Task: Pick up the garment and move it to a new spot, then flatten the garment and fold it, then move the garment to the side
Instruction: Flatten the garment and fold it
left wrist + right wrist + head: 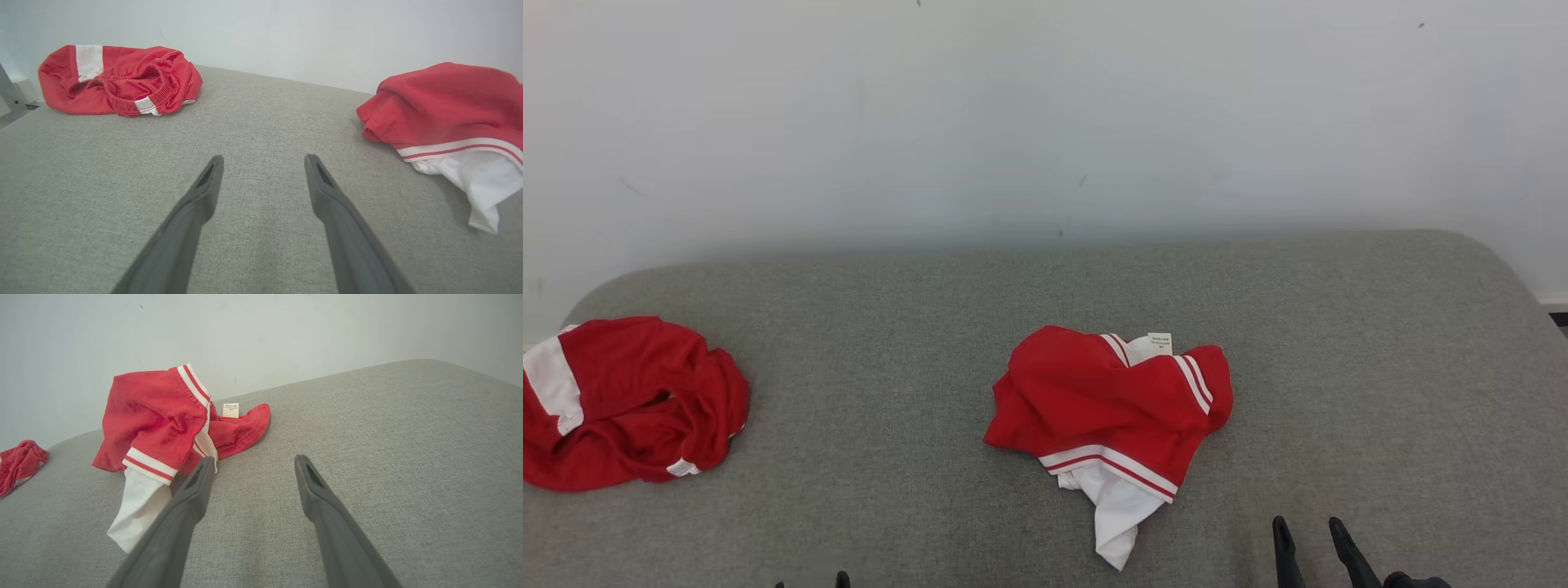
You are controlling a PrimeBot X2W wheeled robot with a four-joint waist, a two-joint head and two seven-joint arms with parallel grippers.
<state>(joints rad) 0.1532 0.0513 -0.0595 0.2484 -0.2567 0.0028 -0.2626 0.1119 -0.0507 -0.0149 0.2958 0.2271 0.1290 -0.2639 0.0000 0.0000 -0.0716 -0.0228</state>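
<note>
A crumpled red-and-white garment (1103, 400) lies mid-bench (890, 327), its long axis running far to near, white tail toward the robot, label (1160, 342) at the far end. A second red garment (629, 400) lies well apart at the left. Two hands, left hand (264, 159) and right hand (1308, 524), are spread open, holding nothing.

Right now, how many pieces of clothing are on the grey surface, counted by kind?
Shorts: 1
Shirt: 1
Total: 2
</note>
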